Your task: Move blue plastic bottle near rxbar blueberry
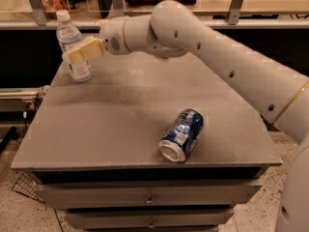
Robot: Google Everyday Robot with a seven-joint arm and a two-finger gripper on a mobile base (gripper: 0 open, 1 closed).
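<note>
The blue plastic bottle (66, 33), clear with a white cap and a pale label, stands upright at the far left corner of the grey table (116, 115). My gripper (73, 55), cream-coloured at the end of the white arm (203, 42), is at the bottle's mid-height and overlaps its label from the right. Whether it touches the bottle cannot be told. The rxbar blueberry is hidden behind the arm.
A dented blue soda can (182, 134) lies on its side at the front right of the table. Drawers (145, 197) sit under the table top. A glass-fronted counter (145, 13) runs along the back.
</note>
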